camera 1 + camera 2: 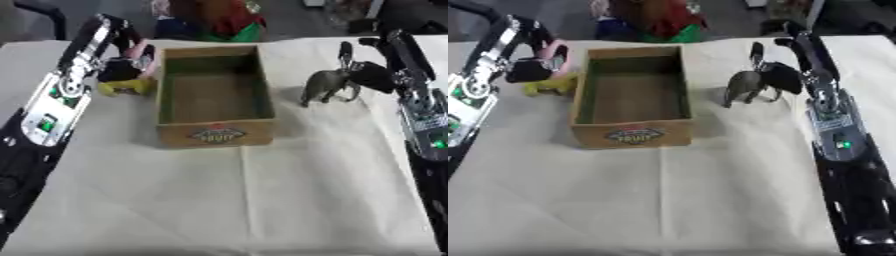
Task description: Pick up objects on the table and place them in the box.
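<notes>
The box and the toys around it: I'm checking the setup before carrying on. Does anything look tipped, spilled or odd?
Nothing stands out. The wooden box sits upright and holds nothing, the grey elephant stands on its legs at the right hand, and the left hand is by a yellow toy.

Lighting: even, moderately bright and diffuse from overhead, the pale cloth-covered bench [262,200] evenly lit without glare, its creases showing as faint grey lines. Shadows: soft and short, a dim one beside the small grey elephant figure [328,86] and a darker interior within the open wooden box [214,135]. Picture quality: both views soft and blurred throughout, the box's label unreadable, the background beyond the far edge dark and indistinct.
</notes>
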Controlling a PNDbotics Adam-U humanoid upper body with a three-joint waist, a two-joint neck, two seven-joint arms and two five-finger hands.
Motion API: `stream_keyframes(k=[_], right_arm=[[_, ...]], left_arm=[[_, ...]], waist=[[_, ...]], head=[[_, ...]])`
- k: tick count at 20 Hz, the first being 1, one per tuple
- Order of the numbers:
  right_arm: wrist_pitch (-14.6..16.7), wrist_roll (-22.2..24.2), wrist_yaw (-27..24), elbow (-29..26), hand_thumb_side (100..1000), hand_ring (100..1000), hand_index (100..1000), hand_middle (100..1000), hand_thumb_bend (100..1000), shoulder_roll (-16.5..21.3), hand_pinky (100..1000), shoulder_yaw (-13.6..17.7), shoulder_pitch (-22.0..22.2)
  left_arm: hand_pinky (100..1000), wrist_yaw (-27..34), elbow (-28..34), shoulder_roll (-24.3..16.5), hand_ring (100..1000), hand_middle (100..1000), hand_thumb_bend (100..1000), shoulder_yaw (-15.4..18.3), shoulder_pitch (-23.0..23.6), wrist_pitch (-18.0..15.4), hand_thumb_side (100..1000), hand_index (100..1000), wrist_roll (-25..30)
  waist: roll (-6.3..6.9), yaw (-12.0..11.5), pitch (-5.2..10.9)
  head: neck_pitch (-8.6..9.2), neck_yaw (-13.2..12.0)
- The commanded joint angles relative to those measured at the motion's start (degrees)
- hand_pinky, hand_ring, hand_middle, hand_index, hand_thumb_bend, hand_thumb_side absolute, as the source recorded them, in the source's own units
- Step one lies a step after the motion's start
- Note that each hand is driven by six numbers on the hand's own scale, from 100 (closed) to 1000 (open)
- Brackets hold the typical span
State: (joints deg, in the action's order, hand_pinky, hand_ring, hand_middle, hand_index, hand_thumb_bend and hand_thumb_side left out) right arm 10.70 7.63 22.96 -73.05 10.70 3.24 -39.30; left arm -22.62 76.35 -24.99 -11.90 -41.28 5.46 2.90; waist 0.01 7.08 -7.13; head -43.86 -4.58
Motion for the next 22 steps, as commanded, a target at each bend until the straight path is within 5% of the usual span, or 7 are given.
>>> stream_keyframes(k=[1, 8, 12, 17, 22], right_arm=[[0.31, 0.42, -0.26, -0.5, 170, 963, 801, 705, 100, 0.18, 861, -0.25, -1.26], [0.57, 0.84, -0.23, -0.28, 174, 964, 801, 705, 100, -0.35, 862, -0.63, -1.58], [0.61, 0.84, -0.25, -0.22, 175, 964, 801, 705, 100, -0.36, 862, -0.56, -1.57], [0.58, 0.78, -0.23, -0.22, 176, 965, 801, 705, 100, -0.23, 862, -0.42, -1.45], [0.53, 0.77, -0.26, -0.21, 181, 965, 801, 703, 100, -0.1, 862, -0.3, -1.36]], left_arm=[[640, -2.51, -3.81, 1.34, 507, 285, 220, -0.49, -3.09, -1.7, 100, 502, 1.13], [663, -6.78, -13.59, 6.89, 551, 390, 284, -1.35, -5.94, -7.52, 100, 584, 2.68], [696, -7.24, -15.66, 8.02, 633, 546, 449, -1.46, -5.73, -10.85, 100, 724, 4.79], [744, -3.91, -12.95, 6.95, 748, 709, 646, -0.43, -5.0, -12.56, 129, 811, 5.41], [762, 0.76, -6.05, 4.08, 776, 752, 656, 2.89, -4.56, -12.46, 152, 826, 2.31]], waist=[[0.04, 0.33, 0.79], [-0.07, 1.93, 0.48], [-0.1, 2.09, 0.42], [-0.05, 1.77, 0.44], [-0.06, 1.13, 0.52]], head=[[-0.26, -0.67], [-0.26, -1.6], [-0.26, -1.61], [-0.26, -1.4], [-0.26, -1.08]])
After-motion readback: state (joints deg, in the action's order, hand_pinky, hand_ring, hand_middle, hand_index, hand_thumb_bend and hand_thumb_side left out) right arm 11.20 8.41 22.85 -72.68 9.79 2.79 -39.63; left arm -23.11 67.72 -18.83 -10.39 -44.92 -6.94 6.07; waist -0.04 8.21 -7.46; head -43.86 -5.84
